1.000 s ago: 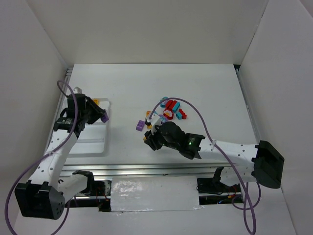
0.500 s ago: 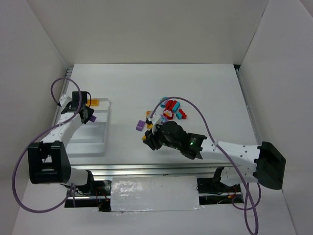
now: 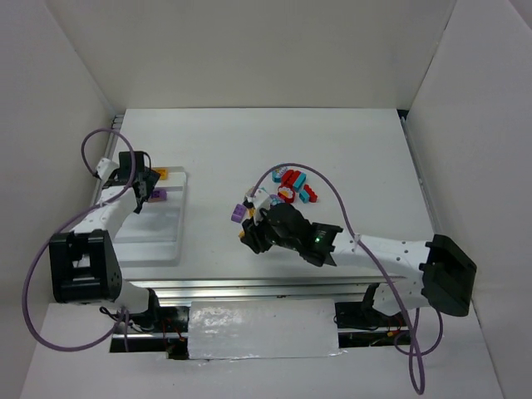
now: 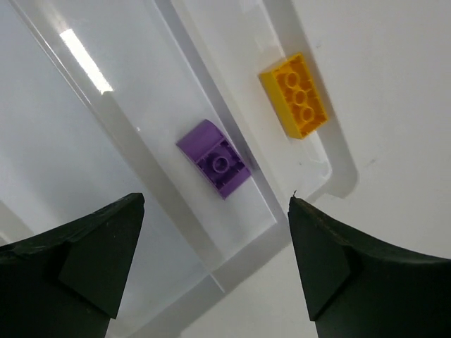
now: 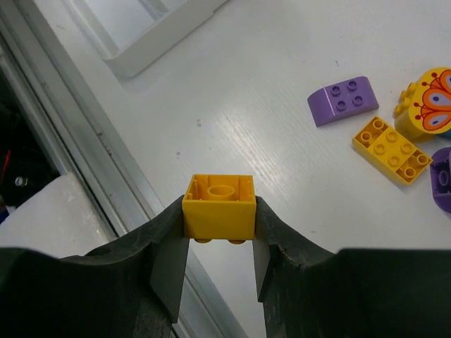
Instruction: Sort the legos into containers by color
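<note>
Nearest the tabletop's near edge, the right gripper [image 5: 219,229] pinches a yellow brick [image 5: 219,201] by its sides, lifted clear and presumably bound for the tray [image 3: 158,241] at the left edge, with bare tabletop between. There the left gripper [image 4: 215,211] hangs, fingers wide, over a purple brick [image 4: 214,164] lying in one row. An orange brick [image 4: 295,95] lies in the farthest row. Loose bricks [image 3: 291,183] wait mid-table.

Open table [image 3: 332,137] runs across the top of the frame. The heap of bricks [image 3: 293,183] blocks the centre, the tray [image 3: 158,241] fills the left, and the right arm [image 3: 391,249] crosses lower right.
</note>
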Robot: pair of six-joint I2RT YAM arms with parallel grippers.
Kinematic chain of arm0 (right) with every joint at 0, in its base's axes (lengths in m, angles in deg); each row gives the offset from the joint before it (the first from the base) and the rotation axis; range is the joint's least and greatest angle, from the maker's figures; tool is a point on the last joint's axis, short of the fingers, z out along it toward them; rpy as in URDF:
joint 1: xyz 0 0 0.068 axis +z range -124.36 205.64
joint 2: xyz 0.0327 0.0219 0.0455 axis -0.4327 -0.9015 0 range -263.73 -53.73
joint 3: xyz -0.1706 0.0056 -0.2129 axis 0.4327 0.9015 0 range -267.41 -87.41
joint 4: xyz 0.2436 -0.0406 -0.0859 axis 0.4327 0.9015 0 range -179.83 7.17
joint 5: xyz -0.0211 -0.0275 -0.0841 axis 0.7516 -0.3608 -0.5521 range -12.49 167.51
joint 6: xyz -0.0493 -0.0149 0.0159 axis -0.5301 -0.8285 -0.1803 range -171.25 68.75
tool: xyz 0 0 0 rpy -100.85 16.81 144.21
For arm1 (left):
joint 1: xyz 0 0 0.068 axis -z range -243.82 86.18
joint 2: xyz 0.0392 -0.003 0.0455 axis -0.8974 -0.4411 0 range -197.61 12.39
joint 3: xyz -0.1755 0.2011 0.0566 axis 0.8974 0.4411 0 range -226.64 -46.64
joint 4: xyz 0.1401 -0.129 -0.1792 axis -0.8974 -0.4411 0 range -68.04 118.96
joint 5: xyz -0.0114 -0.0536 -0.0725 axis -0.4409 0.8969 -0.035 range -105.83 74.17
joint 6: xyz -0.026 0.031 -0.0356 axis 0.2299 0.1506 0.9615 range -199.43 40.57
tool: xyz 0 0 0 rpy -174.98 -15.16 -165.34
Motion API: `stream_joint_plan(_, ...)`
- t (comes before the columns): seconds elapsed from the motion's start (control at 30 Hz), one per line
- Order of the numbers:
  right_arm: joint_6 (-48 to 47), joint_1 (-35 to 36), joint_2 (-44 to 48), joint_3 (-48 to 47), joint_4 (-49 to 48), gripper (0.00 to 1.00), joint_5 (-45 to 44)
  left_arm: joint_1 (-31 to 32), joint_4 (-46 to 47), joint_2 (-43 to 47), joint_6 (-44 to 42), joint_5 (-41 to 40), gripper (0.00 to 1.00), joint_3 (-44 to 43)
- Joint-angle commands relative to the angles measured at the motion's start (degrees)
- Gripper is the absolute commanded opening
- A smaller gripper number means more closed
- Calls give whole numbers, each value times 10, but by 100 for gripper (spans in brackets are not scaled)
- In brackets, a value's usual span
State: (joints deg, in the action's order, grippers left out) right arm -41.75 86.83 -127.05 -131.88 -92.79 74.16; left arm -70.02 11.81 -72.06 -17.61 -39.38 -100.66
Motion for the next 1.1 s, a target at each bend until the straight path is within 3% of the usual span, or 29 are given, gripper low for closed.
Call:
stream_joint_plan(0.0,60,-33,-56,-101,-15,0,-7,0,-6,96,-8,19,97,-17)
stream_joint_plan(0.17,149,-66,-261,-328,107,0,-51,14,-98,247,-75,61,100,-51)
stream_joint_plan(0.23,159,-68,-380,-489,189,0,-60,16,-132,289,-120,70,99,-68)
stream_joint_plan(0.3,167,-69,-456,-648,237,0,-65,36,-175,297,-164,83,99,-101)
stream_joint_plan(0.43,160,-72,-645,-878,319,1,-56,41,-222,322,-298,164,100,-137)
stream_joint_plan(0.5,135,-75,-667,-902,293,1,-11,42,-236,340,-340,161,99,-134)
stream_joint_plan(0.6,107,-78,-642,-801,150,4,48,57,-217,393,-333,114,99,-82)
stream_joint_plan(0.67,109,-84,-633,-775,75,7,53,58,-205,403,-334,129,100,-50)
stream_joint_plan(0.87,123,-103,-723,-888,92,9,96,58,-196,403,-340,130,100,-26)
stream_joint_plan(1.03,121,-106,-721,-867,53,13,99,80,-199,411,-339,126,99,-17)
stream_joint_plan(1.07,120,-106,-723,-873,52,18,99,82,-199,413,-339,127,100,-17)
